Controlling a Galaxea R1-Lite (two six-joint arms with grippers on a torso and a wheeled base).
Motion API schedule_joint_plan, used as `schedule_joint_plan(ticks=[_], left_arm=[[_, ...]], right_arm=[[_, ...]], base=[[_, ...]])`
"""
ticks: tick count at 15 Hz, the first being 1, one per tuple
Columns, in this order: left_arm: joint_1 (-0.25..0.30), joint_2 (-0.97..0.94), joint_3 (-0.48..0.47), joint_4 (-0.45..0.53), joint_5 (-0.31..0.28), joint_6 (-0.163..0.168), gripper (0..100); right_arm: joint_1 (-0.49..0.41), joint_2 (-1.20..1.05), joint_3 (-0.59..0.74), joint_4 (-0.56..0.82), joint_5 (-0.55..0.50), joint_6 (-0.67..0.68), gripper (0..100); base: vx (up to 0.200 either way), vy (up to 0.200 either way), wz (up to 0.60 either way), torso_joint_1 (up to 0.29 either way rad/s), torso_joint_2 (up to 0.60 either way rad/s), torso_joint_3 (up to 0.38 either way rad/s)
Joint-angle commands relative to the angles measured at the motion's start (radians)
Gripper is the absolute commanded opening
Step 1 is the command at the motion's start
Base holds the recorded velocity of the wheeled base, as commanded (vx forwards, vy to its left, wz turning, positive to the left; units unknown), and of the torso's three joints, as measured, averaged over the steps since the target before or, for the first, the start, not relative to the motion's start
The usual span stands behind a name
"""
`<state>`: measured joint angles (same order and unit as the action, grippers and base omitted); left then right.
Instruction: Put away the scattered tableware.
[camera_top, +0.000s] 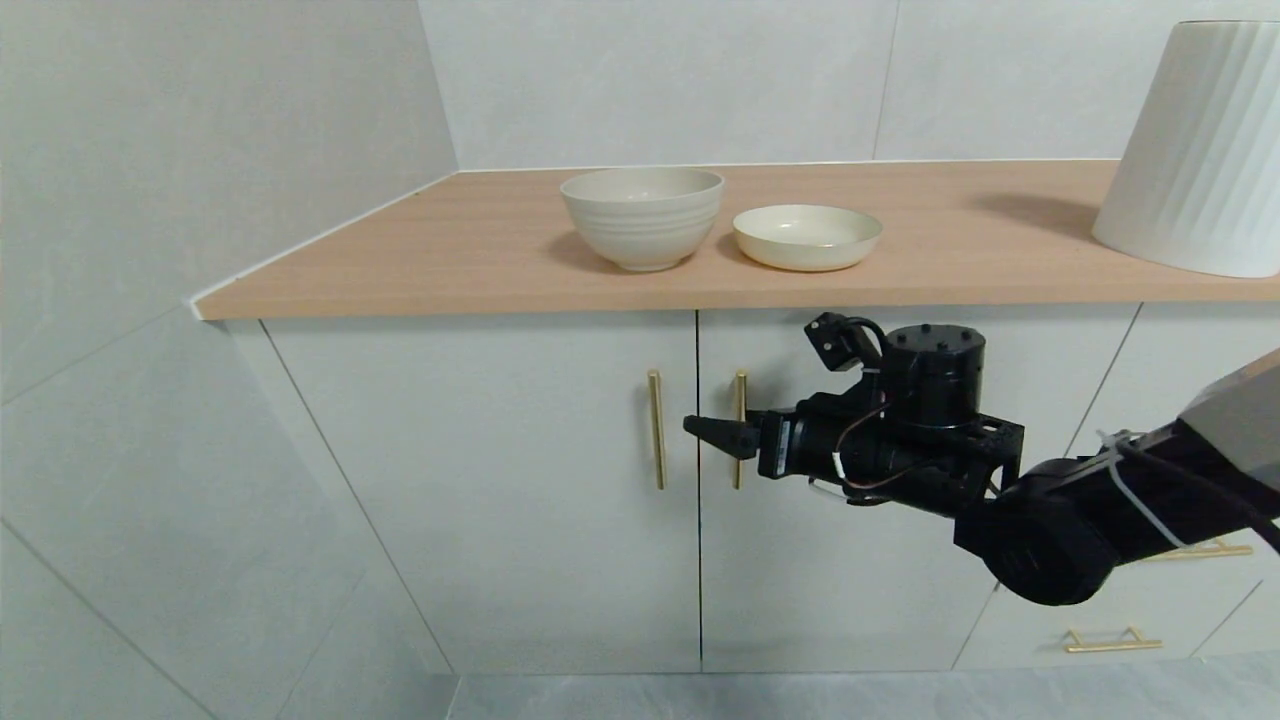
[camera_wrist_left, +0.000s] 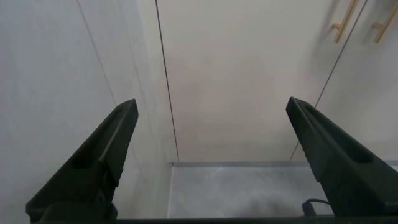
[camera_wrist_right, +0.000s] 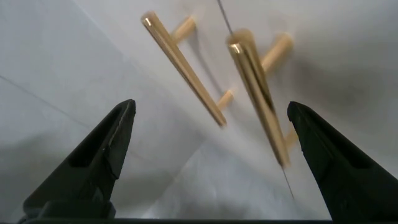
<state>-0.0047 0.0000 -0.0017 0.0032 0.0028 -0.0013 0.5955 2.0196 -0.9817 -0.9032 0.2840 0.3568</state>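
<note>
A cream ribbed bowl (camera_top: 643, 215) and a shallow cream plate (camera_top: 808, 236) sit side by side on the wooden countertop (camera_top: 450, 250). Below them are two cabinet doors, each with an upright gold handle: the left handle (camera_top: 655, 430) and the right handle (camera_top: 739, 428). My right gripper (camera_top: 720, 435) is level with the handles, right in front of the right one. In the right wrist view this gripper (camera_wrist_right: 210, 107) is open, and both handles (camera_wrist_right: 258, 99) lie between its fingers, a little beyond the tips. My left gripper (camera_wrist_left: 211, 106) is open and holds nothing, low before a cabinet panel.
A tall white ribbed vessel (camera_top: 1200, 150) stands at the counter's right end. Tiled walls close the left side and back. Drawers with horizontal gold pulls (camera_top: 1110, 640) are at lower right. Grey floor (camera_wrist_left: 236, 193) lies below the cabinets.
</note>
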Motion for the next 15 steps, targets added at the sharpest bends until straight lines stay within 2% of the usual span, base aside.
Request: schedule_joint_plan(ticks=[1, 8, 15], left_arm=[[0.000, 0.000, 0.000, 0.000, 0.000, 0.000, 100], [0.000, 0.000, 0.000, 0.000, 0.000, 0.000, 100], [0.000, 0.000, 0.000, 0.000, 0.000, 0.000, 100]], right_arm=[[0.012, 0.053, 0.001, -0.029, -0.013, 0.013, 100], [0.029, 0.042, 0.003, -0.039, -0.014, 0.079, 100], [0.041, 0.002, 0.038, -0.036, -0.003, 0.085, 100]], base=[[0.000, 0.000, 0.00, 0.000, 0.00, 0.000], [0.000, 0.000, 0.00, 0.000, 0.00, 0.000], [0.000, 0.000, 0.00, 0.000, 0.00, 0.000]])
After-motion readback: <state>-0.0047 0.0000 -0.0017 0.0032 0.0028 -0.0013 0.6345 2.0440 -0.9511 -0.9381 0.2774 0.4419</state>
